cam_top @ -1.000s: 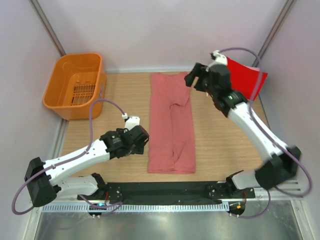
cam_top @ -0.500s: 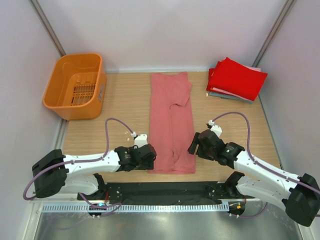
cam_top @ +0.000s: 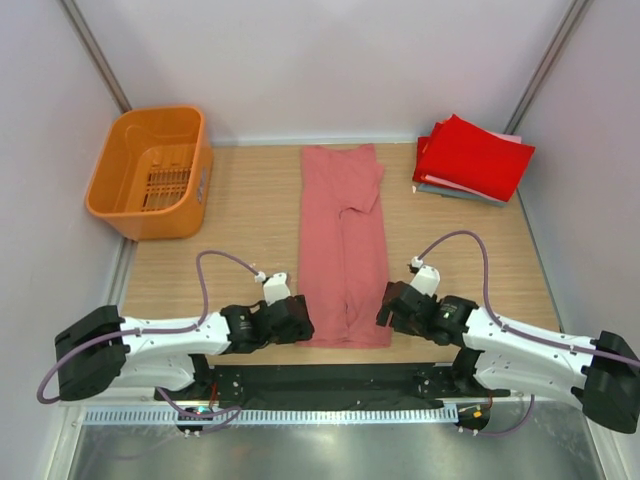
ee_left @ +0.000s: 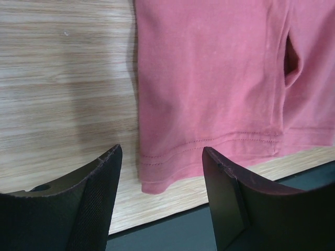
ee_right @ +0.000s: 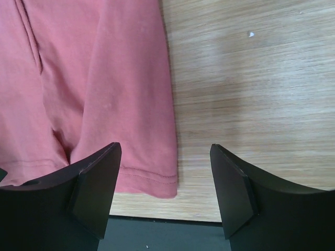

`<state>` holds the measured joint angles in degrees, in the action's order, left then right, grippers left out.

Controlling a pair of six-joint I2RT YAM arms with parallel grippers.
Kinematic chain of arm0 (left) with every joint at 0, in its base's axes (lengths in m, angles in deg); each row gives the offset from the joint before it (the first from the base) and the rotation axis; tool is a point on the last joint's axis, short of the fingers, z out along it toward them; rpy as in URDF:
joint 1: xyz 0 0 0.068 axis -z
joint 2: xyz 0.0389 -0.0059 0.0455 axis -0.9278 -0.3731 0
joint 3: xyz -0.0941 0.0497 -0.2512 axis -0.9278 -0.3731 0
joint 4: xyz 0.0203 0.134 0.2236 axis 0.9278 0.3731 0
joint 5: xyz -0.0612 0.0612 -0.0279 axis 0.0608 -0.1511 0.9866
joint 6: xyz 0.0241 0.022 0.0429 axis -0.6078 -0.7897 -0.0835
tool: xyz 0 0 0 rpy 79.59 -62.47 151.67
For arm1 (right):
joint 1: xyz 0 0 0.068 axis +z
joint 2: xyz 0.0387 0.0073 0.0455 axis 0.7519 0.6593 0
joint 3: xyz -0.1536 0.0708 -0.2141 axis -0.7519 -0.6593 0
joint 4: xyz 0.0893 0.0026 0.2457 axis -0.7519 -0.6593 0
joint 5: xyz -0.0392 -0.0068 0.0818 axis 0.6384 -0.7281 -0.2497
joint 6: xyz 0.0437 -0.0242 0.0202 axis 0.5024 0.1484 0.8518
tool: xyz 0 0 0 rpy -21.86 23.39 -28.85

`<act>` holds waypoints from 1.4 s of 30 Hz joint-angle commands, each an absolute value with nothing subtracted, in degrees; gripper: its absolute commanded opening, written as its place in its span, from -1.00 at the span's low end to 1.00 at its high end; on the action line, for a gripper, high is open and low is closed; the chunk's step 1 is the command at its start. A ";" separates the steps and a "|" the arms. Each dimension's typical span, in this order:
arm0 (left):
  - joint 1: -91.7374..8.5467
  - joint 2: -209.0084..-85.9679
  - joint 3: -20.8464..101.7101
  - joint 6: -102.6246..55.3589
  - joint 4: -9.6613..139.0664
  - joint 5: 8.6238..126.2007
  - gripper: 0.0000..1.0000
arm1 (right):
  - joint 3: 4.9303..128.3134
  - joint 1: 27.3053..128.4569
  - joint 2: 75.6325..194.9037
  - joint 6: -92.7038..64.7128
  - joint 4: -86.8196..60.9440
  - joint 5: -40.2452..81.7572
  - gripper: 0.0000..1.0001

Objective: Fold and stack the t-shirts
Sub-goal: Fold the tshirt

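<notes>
A salmon-pink t-shirt (cam_top: 343, 250) lies folded lengthwise into a long strip down the middle of the table. Its hemmed near edge shows in the left wrist view (ee_left: 209, 78) and the right wrist view (ee_right: 99, 78). My left gripper (cam_top: 298, 318) hangs open low over the shirt's near left corner, which lies between its fingers (ee_left: 162, 151). My right gripper (cam_top: 388, 305) hangs open over the near right corner, with the shirt's edge between its fingers (ee_right: 165, 147). Neither holds cloth. A bright red folded t-shirt (cam_top: 472, 155) tops a stack at the back right, with a grey one (cam_top: 440, 188) under it.
An orange slotted basket (cam_top: 150, 170) stands at the back left. A black strip (cam_top: 330, 380) runs along the table's near edge just below the shirt's hem. Bare wood (cam_top: 240, 230) lies on both sides of the shirt.
My right arm has swung from the back right stack down to the shirt's near right corner. The left arm has dropped to the near left corner, its jaws a little narrower.
</notes>
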<state>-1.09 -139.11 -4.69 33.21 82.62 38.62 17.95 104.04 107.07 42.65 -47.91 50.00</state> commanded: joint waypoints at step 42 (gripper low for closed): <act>4.50 -141.52 -8.01 43.36 80.78 34.54 -1.00 | 13.66 120.47 109.12 62.07 -50.22 56.61 -0.97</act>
